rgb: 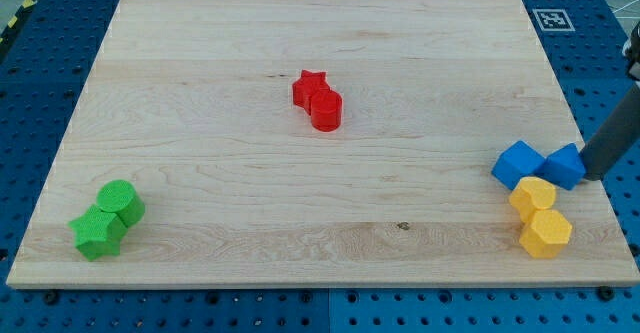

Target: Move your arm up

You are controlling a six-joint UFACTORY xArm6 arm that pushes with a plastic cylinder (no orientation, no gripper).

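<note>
Camera view has our tip (594, 176) low at the surface's (300, 213) right edge, touching the blue block (566, 165). We carry no claw, so nothing is grasped; the upward travel looks wholly undone.

A lab bench: wooden board (320, 223) on blue perforated table (40, 83), fiducial marker (553, 19) at the corner.

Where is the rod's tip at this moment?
My tip is at the view's right edge of the board, touching or almost touching the right blue block, above the two yellow blocks.
</note>
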